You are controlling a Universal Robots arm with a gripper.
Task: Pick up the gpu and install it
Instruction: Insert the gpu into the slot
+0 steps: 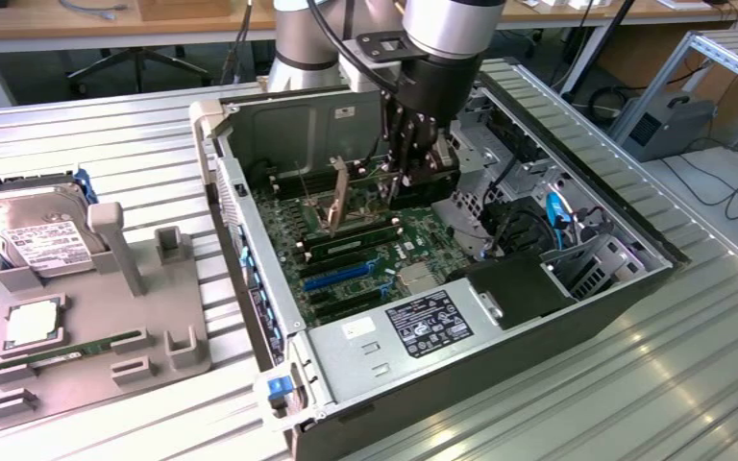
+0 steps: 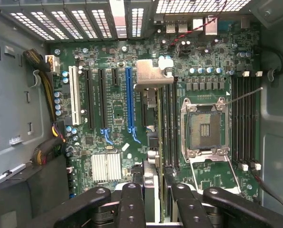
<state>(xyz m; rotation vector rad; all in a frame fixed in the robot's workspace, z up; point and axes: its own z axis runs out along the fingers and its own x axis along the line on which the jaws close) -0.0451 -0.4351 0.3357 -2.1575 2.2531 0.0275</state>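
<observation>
1. Nearest the wrist camera, the black fingers (image 2: pixel 132 204) of the jaws (image 2: pixel 153 199) stand partly closed on the gpu (image 2: pixel 152 118), which they grip by its upper edge.
2. The gpu hangs edge-on straight below the jaws, its silver bracket (image 2: pixel 153 75) at the far end, over the motherboard (image 2: pixel 117 123).
3. In the exterior view the jaws (image 1: pixel 402 178) reach down into the open computer case (image 1: pixel 472 317), and the card (image 1: pixel 339 197) stands upright beneath them, its lower edge close to the board; whether it is seated in a slot cannot be told.
4. To one side of the held card lie the blue slot (image 2: pixel 129 99), black slots and a white slot (image 2: pixel 75 95); to the other side lie the empty CPU socket (image 2: pixel 204 128) and rows of memory slots (image 2: pixel 246 118).
5. A finned silver heatsink (image 2: pixel 106 167) sits on the board just beside the jaws.
6. Well apart from the jaws, outside the case, a grey parts holder (image 1: pixel 100 336) on the ribbed metal counter (image 1: pixel 112 134) carries a hard drive (image 1: pixel 36 235), a square chip (image 1: pixel 34 322) and a narrow green RAM stick (image 1: pixel 81 351).
</observation>
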